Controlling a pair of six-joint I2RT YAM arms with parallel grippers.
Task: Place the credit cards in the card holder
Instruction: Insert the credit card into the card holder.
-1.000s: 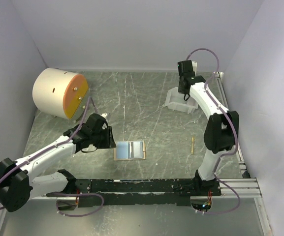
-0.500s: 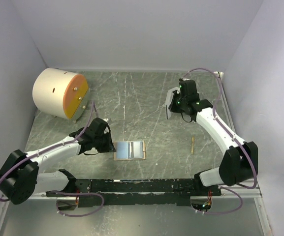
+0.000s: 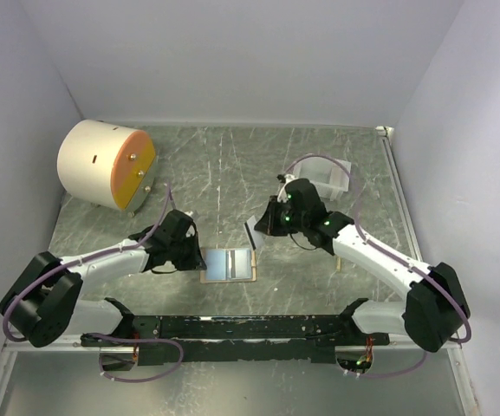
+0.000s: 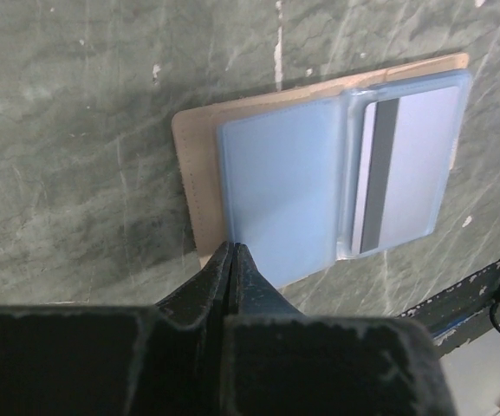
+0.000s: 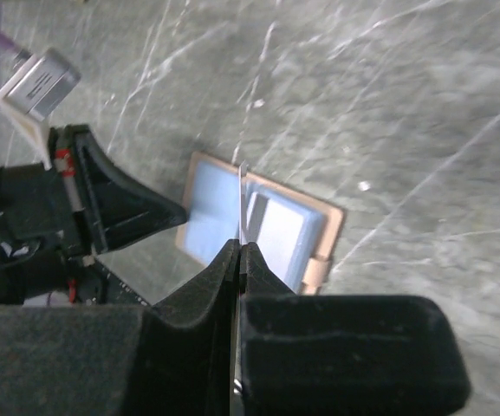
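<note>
The holder [image 4: 199, 165] lay open on the table [image 3: 232, 173], with the left tool [image 4: 232, 251] closed and its tips at the holder's edge. The right tool [image 5: 239, 247] gripped a card [image 5: 242, 204] above the holder. Next, its edge likely needed lining up with the empty pocket [image 4: 280, 199].

The card holder [image 3: 229, 263] lay front-centre on the tabletop [image 3: 232, 165], a credit card [image 4: 405, 169] inside; cylinder [image 3: 102, 163] behind-left, tray [image 3: 334, 172] behind-right.

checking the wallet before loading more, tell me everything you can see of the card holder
The card holder lies open and flat on the green marbled table, tan and leather-like outside, with shiny pale-blue pockets inside. One pocket holds a greyish card with a dark stripe. The left claw, shut, meets the edge of the other pocket; pinching or pressing, unclear.
</note>
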